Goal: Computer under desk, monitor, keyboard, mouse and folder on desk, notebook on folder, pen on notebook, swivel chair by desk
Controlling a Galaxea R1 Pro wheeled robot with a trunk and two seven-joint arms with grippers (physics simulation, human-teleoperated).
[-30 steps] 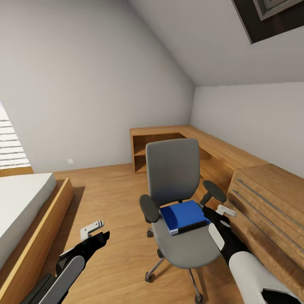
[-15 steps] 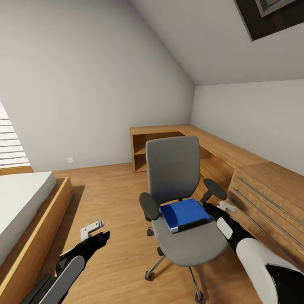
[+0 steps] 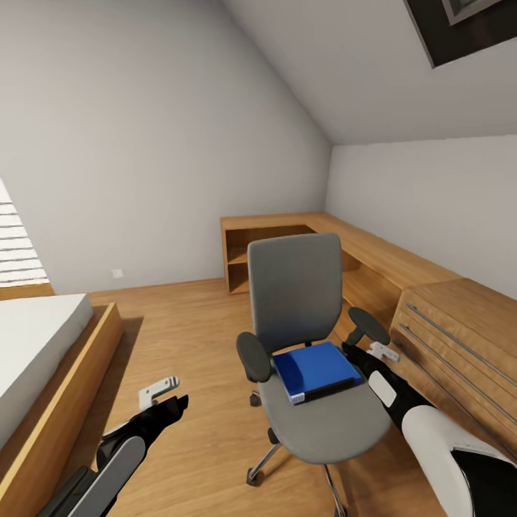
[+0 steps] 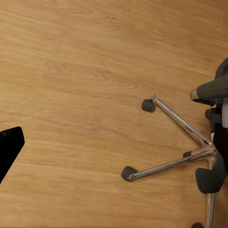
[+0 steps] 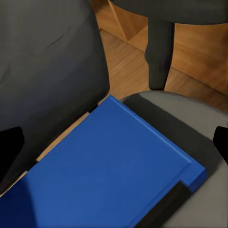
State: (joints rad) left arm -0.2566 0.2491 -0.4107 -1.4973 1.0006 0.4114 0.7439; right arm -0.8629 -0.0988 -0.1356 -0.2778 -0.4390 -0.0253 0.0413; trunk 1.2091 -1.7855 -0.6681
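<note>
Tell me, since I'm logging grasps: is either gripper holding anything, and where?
Nothing is held. The right gripper is open beside the blue folder on the chair; the left gripper hangs empty.

Nothing to read here: the flat blue folder (image 3: 316,370) on the grey padded swivel chair (image 3: 294,301) carries no legible label or lettering.

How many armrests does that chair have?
2: one armrest left of the blue folder, the other armrest right of it, by the right arm.
</note>
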